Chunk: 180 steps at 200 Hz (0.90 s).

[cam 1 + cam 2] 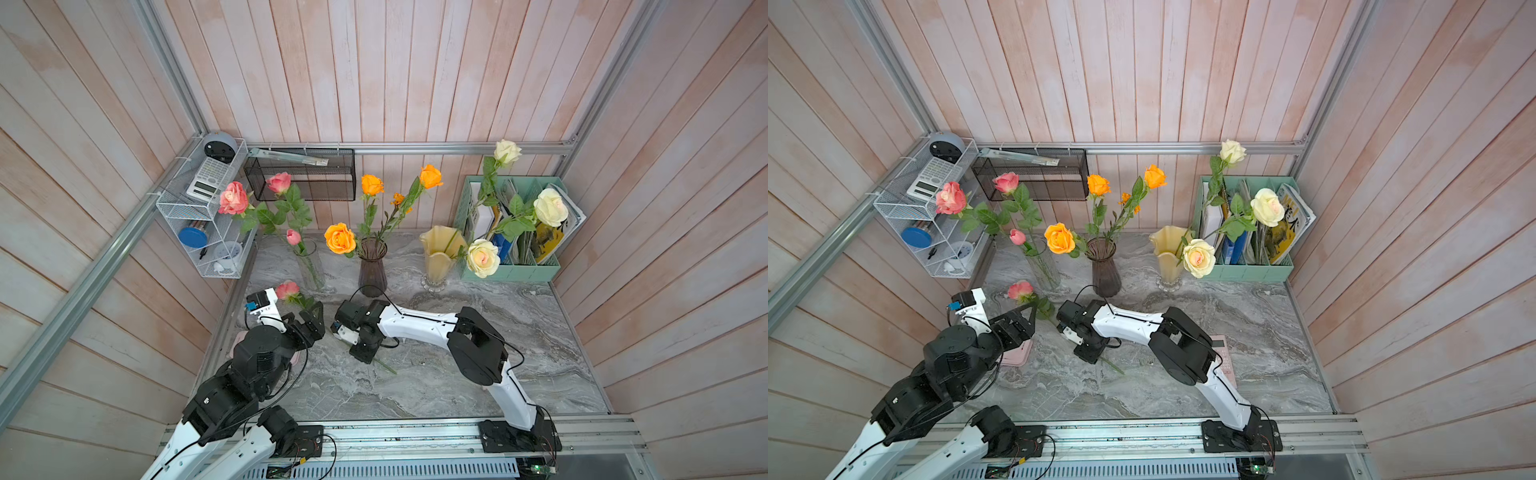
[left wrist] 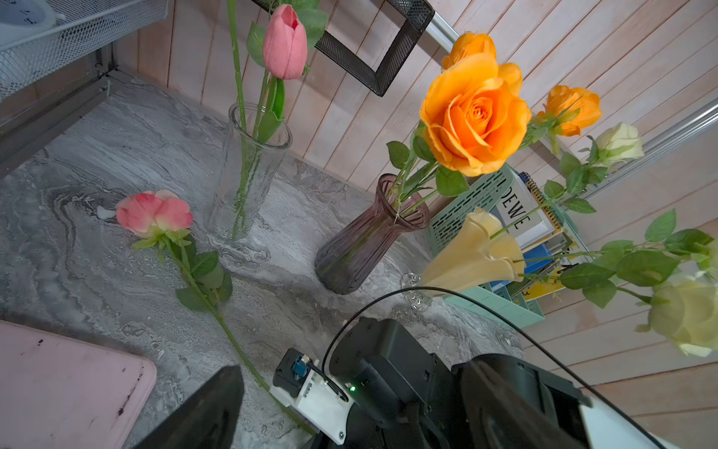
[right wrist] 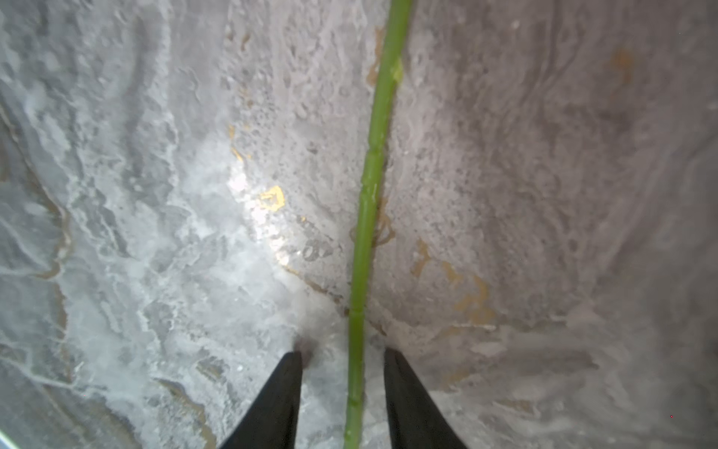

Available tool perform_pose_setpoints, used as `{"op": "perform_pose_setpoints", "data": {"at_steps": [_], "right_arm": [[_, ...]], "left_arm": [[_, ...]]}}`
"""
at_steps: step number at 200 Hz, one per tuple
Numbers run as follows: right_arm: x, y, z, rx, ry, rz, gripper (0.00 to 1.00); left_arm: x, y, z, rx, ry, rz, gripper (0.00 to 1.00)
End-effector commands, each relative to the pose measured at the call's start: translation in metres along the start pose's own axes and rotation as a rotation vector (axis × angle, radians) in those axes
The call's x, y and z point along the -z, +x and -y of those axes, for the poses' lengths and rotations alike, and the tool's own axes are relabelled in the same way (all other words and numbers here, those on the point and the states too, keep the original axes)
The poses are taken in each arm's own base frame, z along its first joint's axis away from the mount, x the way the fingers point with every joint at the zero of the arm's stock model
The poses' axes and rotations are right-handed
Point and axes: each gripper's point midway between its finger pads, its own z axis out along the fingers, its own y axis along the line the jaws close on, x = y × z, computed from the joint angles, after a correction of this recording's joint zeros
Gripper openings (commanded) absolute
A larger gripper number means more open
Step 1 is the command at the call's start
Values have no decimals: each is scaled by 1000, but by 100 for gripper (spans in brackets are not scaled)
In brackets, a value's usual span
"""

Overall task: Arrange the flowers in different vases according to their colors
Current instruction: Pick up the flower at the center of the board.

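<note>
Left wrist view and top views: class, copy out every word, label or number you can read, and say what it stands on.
"DEWE": on the white book in the mint-green file holder; it may be cut off.
Cover of the magazine in that holder: large print, too blurred to read.
Keys of the calculator on the wire shelf: too small to read.
Face of the clock: numerals too small to read.

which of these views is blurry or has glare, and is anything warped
Right wrist view: the marble tabletop is soft, with a bright glare patch beside the green stem. Left wrist view: mostly sharp, but the cream rose at the frame edge is out of focus. Both top views: crisp, though the wide lens bows the wall planks.
</note>
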Motion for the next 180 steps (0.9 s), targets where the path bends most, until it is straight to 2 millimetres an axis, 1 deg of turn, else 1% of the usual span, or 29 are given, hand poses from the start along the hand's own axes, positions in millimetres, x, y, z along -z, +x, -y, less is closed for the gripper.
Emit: {"op": "perform_pose_setpoints", "data": {"at_steps": [1,11,17,25,31,32,33,38,44,66,89,102,120,138,150,166,180], "right_arm": [[-20,19,6,7,12,-98,41],[-24,23,6,0,4,-111,39],[-27,24,6,-3,-4,-119,35],[-30,28,5,-6,-17,-135,25],[-31,31,5,-7,-23,-146,15],[-32,31,5,-7,-24,-147,12],[-32,32,5,-8,-25,-149,12],[-33,34,4,-5,-30,-158,5],[-32,35,3,-2,-33,-162,0],[-26,36,3,4,-29,-137,0],[-9,29,6,10,-11,-94,0],[8,21,8,15,4,-43,0],[43,12,8,11,23,59,0],[77,8,5,11,19,136,0],[93,7,2,10,13,161,0],[105,7,1,12,12,177,0],[108,8,1,12,11,185,0]], "left_arm": [[0,2,-8,-7,-29,9,94],[0,3,-9,-7,-30,5,94],[-1,4,-9,-6,-29,1,94],[-2,6,-9,-6,-27,-4,94],[-2,6,-9,-7,-28,-5,94],[-2,6,-9,-8,-29,-6,94],[-2,7,-9,-8,-29,-6,94],[-2,7,-10,-10,-33,-7,93],[-1,7,-12,-10,-40,-6,94],[-1,11,-15,-6,-46,-11,94],[-1,15,-19,10,-50,-17,94],[1,17,-19,27,-36,-20,95],[4,23,-21,55,-25,-37,96],[6,37,-28,107,-17,-74,96],[5,52,-34,170,-11,-104,97],[2,71,-43,256,-6,-130,98],[2,81,-51,321,-4,-128,100]]}}
